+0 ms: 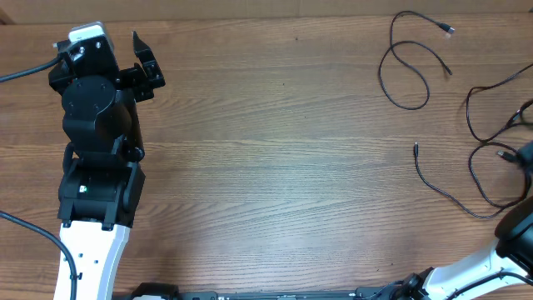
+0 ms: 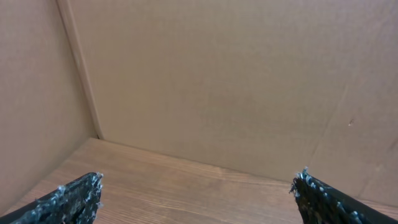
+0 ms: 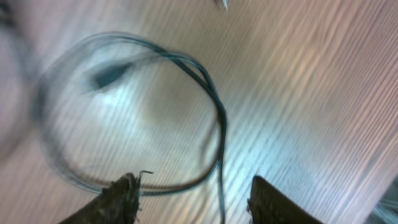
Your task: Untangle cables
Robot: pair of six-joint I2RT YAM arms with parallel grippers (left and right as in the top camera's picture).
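Observation:
Several thin black cables lie at the table's right side in the overhead view. One is a loop with small plug ends (image 1: 405,62) at the back. Another (image 1: 491,108) curls near the right edge. A third runs from a plug end (image 1: 415,150) toward the right arm (image 1: 518,229). In the blurred right wrist view, my right gripper (image 3: 196,190) is open just above a cable loop (image 3: 217,124) with a plug (image 3: 109,76); a strand passes between the fingers. My left gripper (image 1: 143,65) is open and empty at the far left; the left wrist view (image 2: 198,190) shows no cable.
A cardboard wall (image 2: 217,81) stands along the back and left of the wooden table (image 1: 275,167). The left arm's body (image 1: 96,158) takes up the left side. The right arm is partly cut off by the right edge of the overhead view.

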